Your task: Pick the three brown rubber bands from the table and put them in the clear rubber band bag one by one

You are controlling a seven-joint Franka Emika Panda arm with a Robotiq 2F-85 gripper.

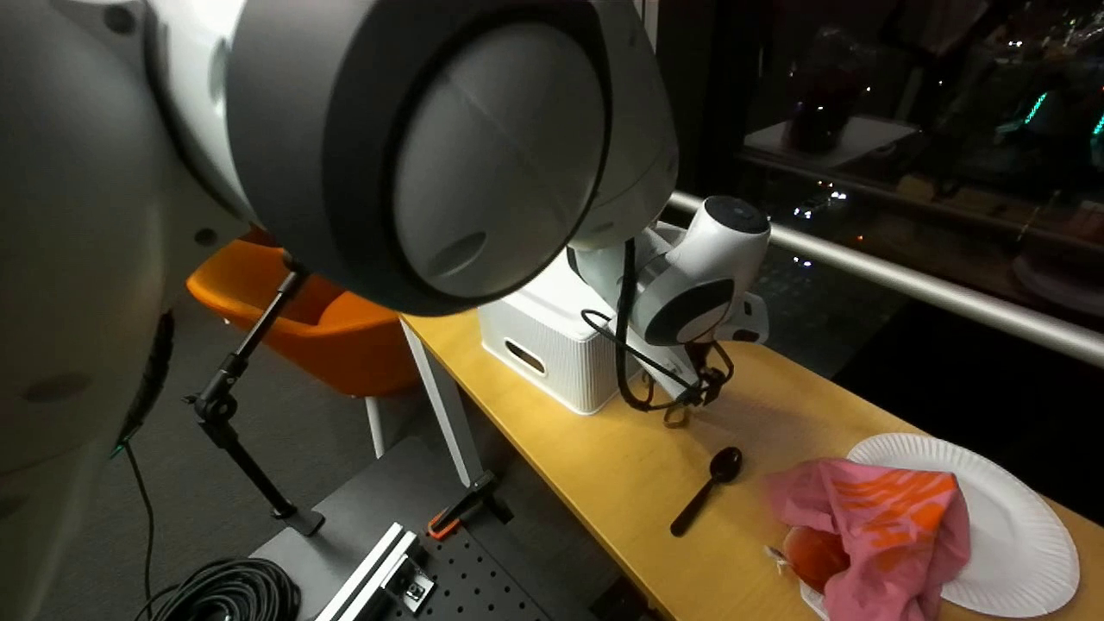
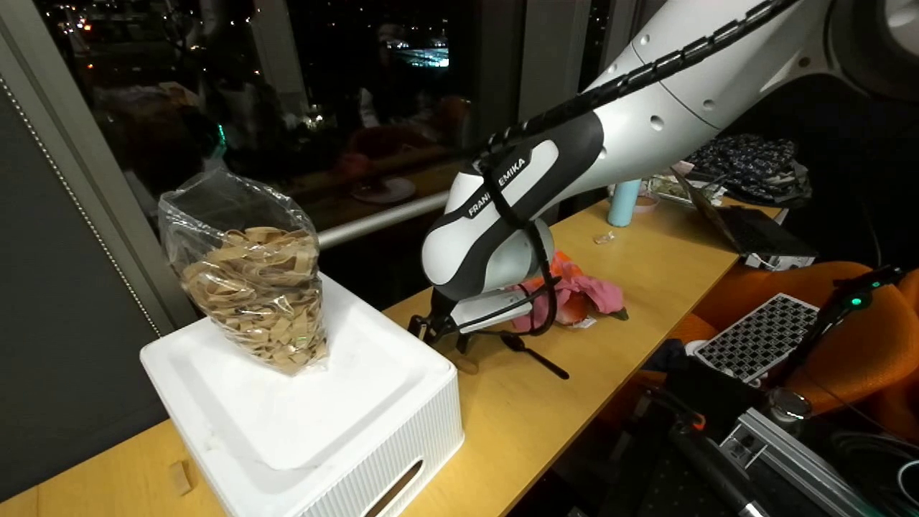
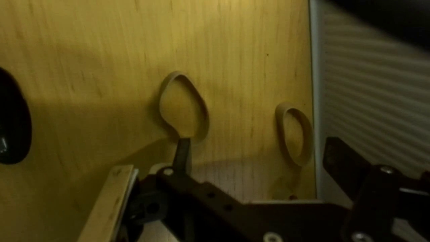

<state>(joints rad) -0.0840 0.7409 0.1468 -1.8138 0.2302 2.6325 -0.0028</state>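
The tool is spread wide; in the wrist view, two rubber bands lie at its ten and two o'clock on the desk. In an exterior view, the bag stands on a white box at the tool's three.

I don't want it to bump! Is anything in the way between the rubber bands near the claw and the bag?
Yes, the white box. The bag sits on top, while the rubber bands lie on the table beside it, so they'll probably need lifting over its edge.

Brown bands lie on table, clear bag standing.
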